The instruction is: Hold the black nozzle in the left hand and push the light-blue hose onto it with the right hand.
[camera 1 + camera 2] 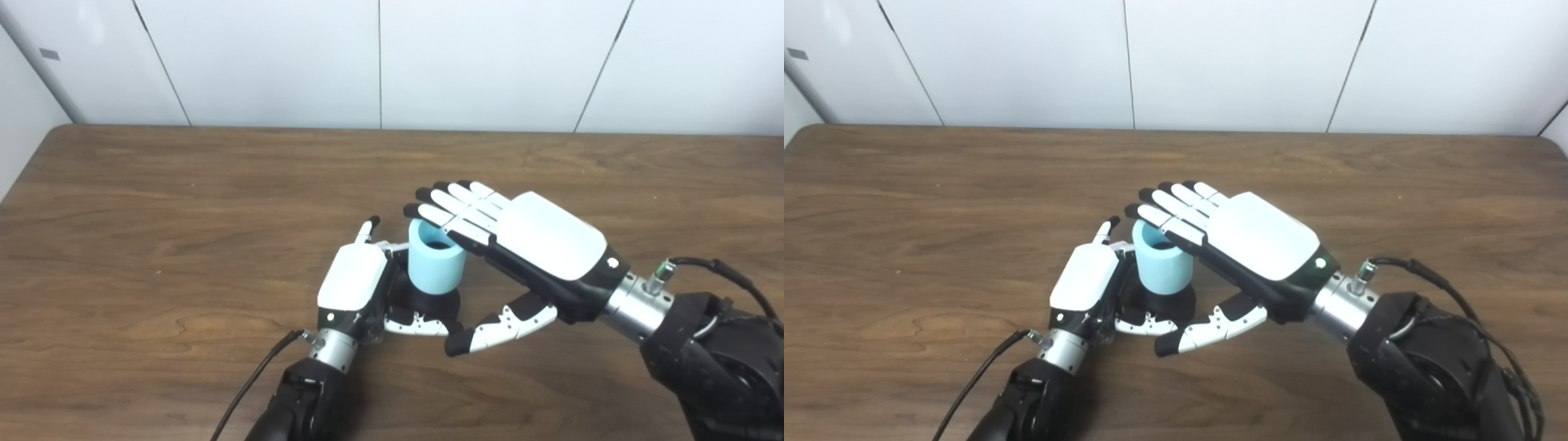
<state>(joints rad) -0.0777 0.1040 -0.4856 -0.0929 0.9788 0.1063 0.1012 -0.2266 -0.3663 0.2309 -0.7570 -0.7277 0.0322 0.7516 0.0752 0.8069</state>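
A short light-blue hose (435,266) stands upright on a black nozzle (436,301) near the middle of the wooden table (184,202). My left hand (352,278) is wrapped around the nozzle's base from the left, thumb curled in front, one finger pointing up. My right hand (539,236) lies flat, palm down, with its straight fingers (450,205) over the hose's open top rim. Its thumb (496,324) hangs apart below, in front of the nozzle. The hand's fingers hide the far rim of the hose.
A white panelled wall (380,61) runs along the table's far edge. A black cable (257,380) trails from my left wrist toward the bottom edge, and another loops off my right forearm (716,275).
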